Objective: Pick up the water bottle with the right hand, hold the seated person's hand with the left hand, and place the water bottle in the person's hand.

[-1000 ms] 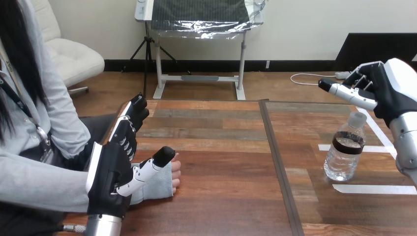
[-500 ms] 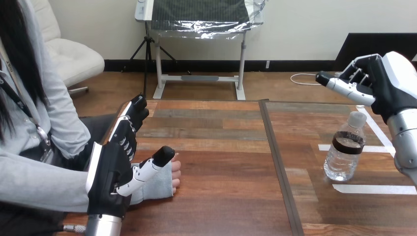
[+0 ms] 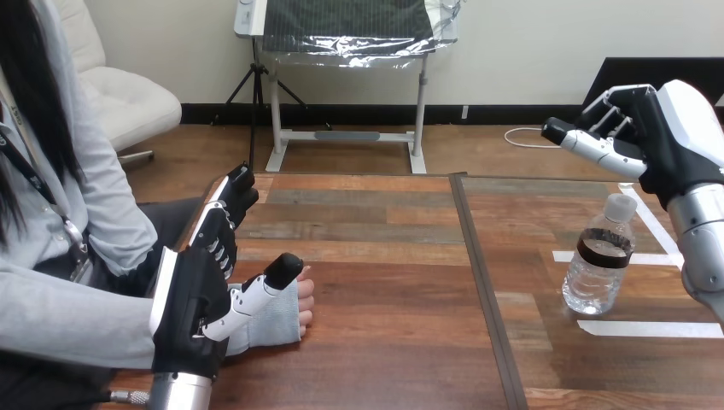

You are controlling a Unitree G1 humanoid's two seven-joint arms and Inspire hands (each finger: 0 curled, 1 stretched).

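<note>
A clear water bottle [image 3: 599, 255] with a dark label band and white cap stands upright on the right half of the table. My right hand [image 3: 651, 141] hovers above and behind it, fingers curled, touching nothing. At the lower left my left hand [image 3: 203, 295] stands edge-up with straight fingers and its thumb stretched out over the person's hand [image 3: 300, 301]. That hand rests as a loose fist on the table, its sleeve cuff against my palm. I cannot tell whether my thumb touches it.
White tape strips [image 3: 649, 328] mark the table [image 3: 384, 342] around the bottle. A dark seam [image 3: 482, 290] runs front to back down the table's middle. The person sits at the left side, with their forearm across the table's left edge.
My right hand has risen and drifted slightly left, away from the bottle's cap. The left hand, the person's hand and the bottle have not moved.
</note>
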